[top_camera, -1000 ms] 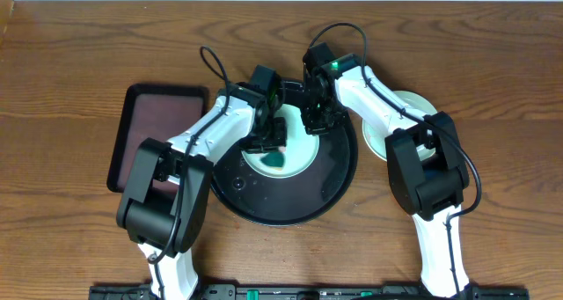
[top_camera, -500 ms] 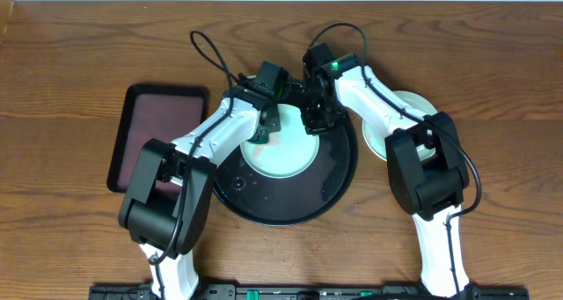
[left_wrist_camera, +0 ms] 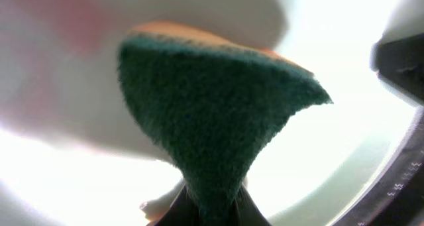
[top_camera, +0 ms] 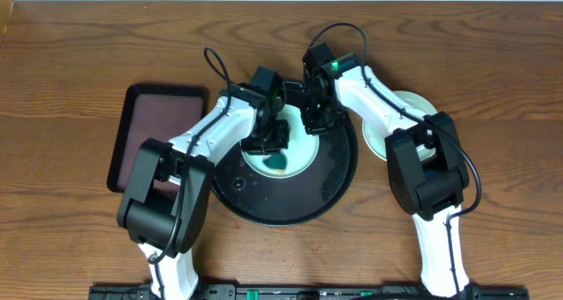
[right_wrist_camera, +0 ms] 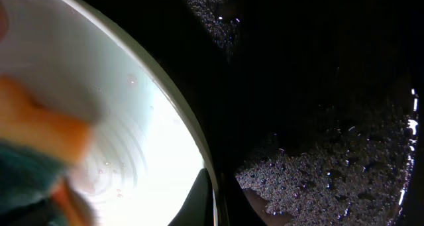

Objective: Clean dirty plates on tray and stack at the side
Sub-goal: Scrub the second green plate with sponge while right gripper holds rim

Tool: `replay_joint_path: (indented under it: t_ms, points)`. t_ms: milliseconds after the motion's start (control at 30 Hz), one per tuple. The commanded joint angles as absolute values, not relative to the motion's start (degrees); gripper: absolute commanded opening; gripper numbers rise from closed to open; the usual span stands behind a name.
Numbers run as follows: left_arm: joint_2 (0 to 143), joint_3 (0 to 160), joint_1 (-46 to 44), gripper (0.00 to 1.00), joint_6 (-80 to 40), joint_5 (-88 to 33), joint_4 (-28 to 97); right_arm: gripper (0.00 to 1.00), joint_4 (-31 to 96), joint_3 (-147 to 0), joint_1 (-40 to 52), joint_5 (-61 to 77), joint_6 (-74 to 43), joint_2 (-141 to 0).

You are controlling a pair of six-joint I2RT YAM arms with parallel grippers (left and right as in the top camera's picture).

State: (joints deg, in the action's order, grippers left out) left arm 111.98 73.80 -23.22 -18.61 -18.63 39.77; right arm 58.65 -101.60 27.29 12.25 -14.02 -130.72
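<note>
A pale mint-blue plate [top_camera: 301, 152] lies on the round black tray [top_camera: 290, 208]. My left gripper [top_camera: 274, 144] is shut on a green sponge with an orange back [top_camera: 280, 164] and presses it on the plate's middle. In the left wrist view the sponge [left_wrist_camera: 218, 113] fills the frame above the jaws [left_wrist_camera: 212, 209], with a blurred red smear [left_wrist_camera: 73, 20] on the plate [left_wrist_camera: 344, 140]. My right gripper [top_camera: 314, 124] is shut on the plate's far right rim. In the right wrist view its fingers [right_wrist_camera: 215, 199] pinch that plate's [right_wrist_camera: 132, 120] rim over the wet tray [right_wrist_camera: 318, 87].
A pale plate [top_camera: 406, 102] lies on the table right of the tray, partly under my right arm. A dark-brown rectangular tray [top_camera: 149, 128] sits at the left. The black tray's rim shows in the left wrist view [left_wrist_camera: 404, 179].
My left gripper swept the sponge up to the plate's far left edge, then back down onto the plate's middle. The right gripper has held still on the rim.
</note>
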Motion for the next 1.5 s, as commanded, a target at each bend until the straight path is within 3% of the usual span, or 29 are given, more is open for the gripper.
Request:
replay_joint_path:
  t_ms: [0,167,333,467,767,933,1100,1167,1333,1467]
  points:
    - [112.73,73.36,-23.53,0.07,-15.31,-18.74,34.83,0.01,58.76,-99.96,28.18,10.79,-14.09,-132.33]
    - [112.73,73.36,-23.53,0.07,-21.91,0.71,30.98,0.01,58.76,-99.96,28.18,10.79,-14.09,-132.33]
    - [112.73,73.36,-23.53,0.07,-32.40,16.80,37.06,0.01,58.81,-99.96,28.18,10.79,-14.09,-132.33]
    - [112.73,73.36,-23.59,0.07,-33.32,13.56,43.03,0.01,58.76,-99.96,28.18,10.79,-14.09,-132.33]
    - [112.73,73.36,-23.57,0.07,-22.06,-24.93,46.30,0.01,58.74,-99.96,28.18,10.79,-14.09,-132.33]
    - [112.73,73.36,-22.94,0.08,-23.46,-20.47,40.95,0.01,58.76,-99.96,28.18,10.79,-14.09,-132.33]
    - [112.73,73.36,-22.13,0.08,-38.52,11.94,38.24,0.01,58.74,-99.96,28.18,10.79,-14.11,-132.33]
    - [112.73,73.36,-22.13,0.07,-39.86,16.73,38.24,0.01,58.76,-99.96,28.18,10.79,-14.11,-132.33]
    - [112.73,73.36,-22.37,0.07,-39.00,12.29,41.45,0.01,58.72,-99.96,28.18,10.79,-14.09,-132.33]
    - [112.53,74.00,-22.22,0.07,-27.97,-7.57,44.99,0.01,58.74,-99.96,28.18,11.22,-13.78,-132.33]
